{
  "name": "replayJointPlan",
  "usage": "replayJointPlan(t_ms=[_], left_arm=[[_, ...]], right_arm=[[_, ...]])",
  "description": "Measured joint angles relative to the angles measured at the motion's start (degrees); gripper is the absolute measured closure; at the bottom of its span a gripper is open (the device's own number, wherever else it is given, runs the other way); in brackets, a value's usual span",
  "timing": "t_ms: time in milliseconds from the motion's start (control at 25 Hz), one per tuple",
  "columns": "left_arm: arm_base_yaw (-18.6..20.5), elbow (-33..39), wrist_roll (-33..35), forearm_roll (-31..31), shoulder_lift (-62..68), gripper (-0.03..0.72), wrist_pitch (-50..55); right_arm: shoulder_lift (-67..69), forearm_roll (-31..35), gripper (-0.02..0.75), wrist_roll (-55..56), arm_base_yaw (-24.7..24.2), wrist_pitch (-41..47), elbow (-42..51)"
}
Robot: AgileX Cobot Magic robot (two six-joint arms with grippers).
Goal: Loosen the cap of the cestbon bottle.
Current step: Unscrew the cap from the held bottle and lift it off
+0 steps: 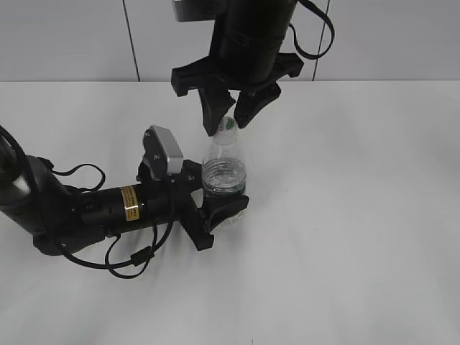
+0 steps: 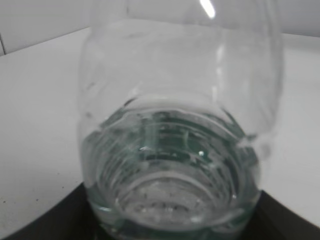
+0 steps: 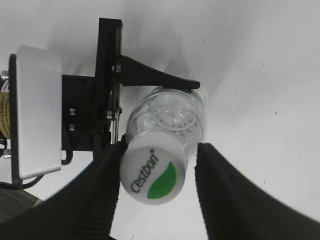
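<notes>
While the left gripper clamps the capped cestbon bottle, water partly filling it, the right gripper straddles the cap, one finger touching.

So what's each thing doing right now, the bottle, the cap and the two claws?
Bottle: upright on the table, some water inside, clamped low down.
Cap: on the bottle's neck, one jaw touching its side, the other with a gap.
Left gripper: jaws shut on the bottle's lower body.
Right gripper: above, jaws either side of the cap, not yet clamped.
</notes>
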Motion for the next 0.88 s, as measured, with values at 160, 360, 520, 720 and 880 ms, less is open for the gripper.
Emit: replayJointPlan(t_ms=[160, 360, 520, 720, 880], left_arm=[[0.0, 0.0, 0.0, 0.0, 0.0, 0.270, 0.0], [0.0, 0.0, 0.0, 0.0, 0.0, 0.270, 0.0], [0.0, 0.0, 0.0, 0.0, 0.0, 0.270, 0.0], [0.0, 0.0, 0.0, 0.0, 0.0, 0.270, 0.0], [0.0, 0.0, 0.0, 0.0, 0.0, 0.270, 0.0]], right_arm=[[0.0, 0.5, 0.398, -0.3, 0.0, 0.0, 0.0], [0.0, 0.6, 0.416, -0.9, 0.0, 0.0, 0.0], [0.0, 0.6, 0.440, -1.8, 0.0, 0.0, 0.0], [0.0, 0.7, 0.440, -3.3, 0.0, 0.0, 0.0], [0.0, 0.8, 0.440, -4.9, 0.0, 0.0, 0.0]])
